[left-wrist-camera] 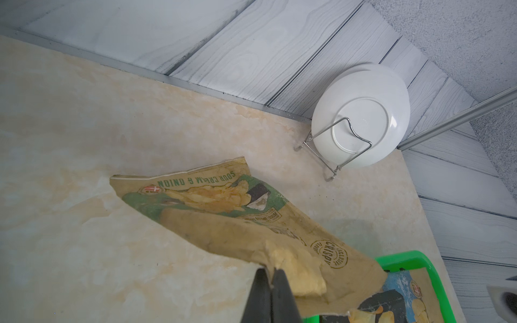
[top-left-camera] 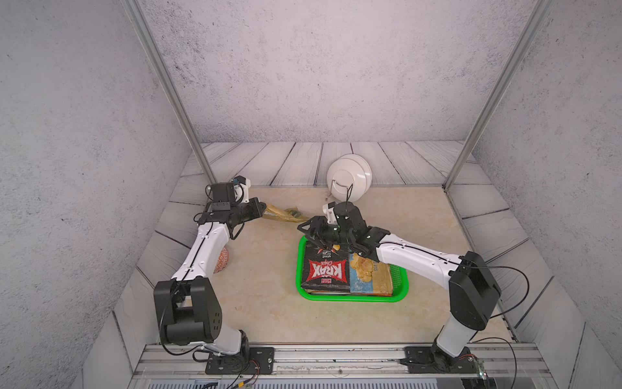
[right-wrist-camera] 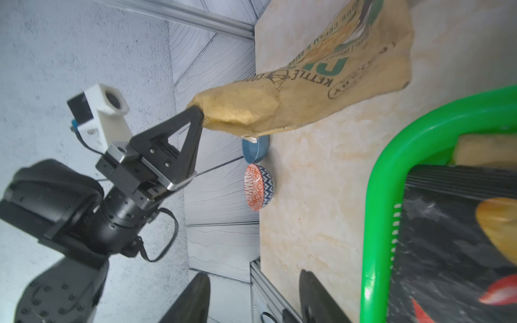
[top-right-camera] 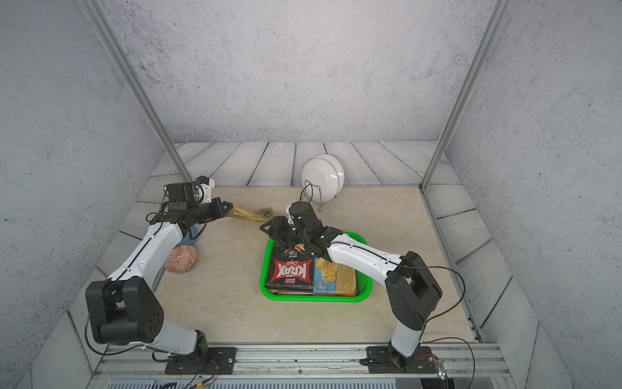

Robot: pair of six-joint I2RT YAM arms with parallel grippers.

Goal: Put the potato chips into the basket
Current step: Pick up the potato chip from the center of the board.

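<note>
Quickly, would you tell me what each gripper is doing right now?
Left gripper: shut on the tan bag.
Right gripper: open, empty, by the basket.

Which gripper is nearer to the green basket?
Right. The right gripper hangs open at the far rim of the basket, by the black bag; the left gripper is off to the side, shut on a tan chip bag.

Both top views look steeply down from high at the front over the whole surface (top-left-camera: 262,303). Wrist views sit close, sharing the basket (right-wrist-camera: 383,190) rim
</note>
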